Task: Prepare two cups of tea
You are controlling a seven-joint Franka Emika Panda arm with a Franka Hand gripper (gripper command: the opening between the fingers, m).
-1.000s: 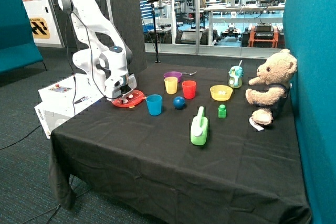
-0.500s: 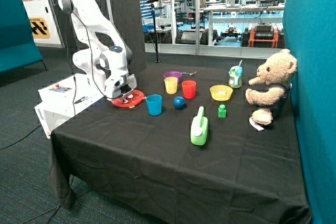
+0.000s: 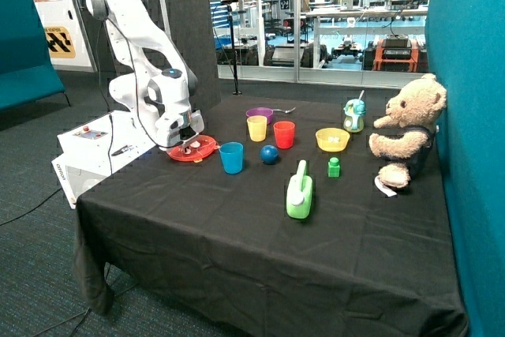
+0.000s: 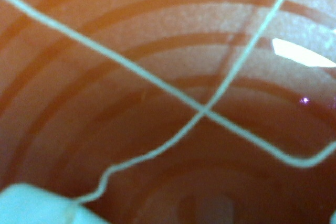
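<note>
On the black-draped table (image 3: 237,226), the white Franka arm (image 3: 142,61) bends down at the corner nearest its base, its gripper (image 3: 186,144) lowered right over a red plate (image 3: 203,150); whether its fingers are spread or pressed together cannot be told from either view. At the opposite side sits a teddy bear (image 3: 406,128) against the teal wall. Toward the front stands a green toy kettle (image 3: 300,191), well apart from the plate. The blue cup (image 3: 231,157) stands just beside the red plate, and the yellow cup (image 3: 257,128) stands farther back, just beside a red tumbler (image 3: 284,134) and in front of a purple pan (image 3: 262,114). A yellow bowl (image 3: 332,139) with white pieces in it lies between the red tumbler and the bear, with a small teal-and-white teapot (image 3: 354,116) behind it. A blue ball (image 3: 270,155) rests between the blue cup and the red tumbler, and a small green block (image 3: 334,166) sits in front of the bowl. Small white lumps of tea (image 3: 189,147) lie on the plate under the gripper. The wrist view is filled by the plate's ringed red surface, crossed by two thin white strings (image 4: 157,85), one running to a white tea lump (image 4: 31,203) at the edge.
</note>
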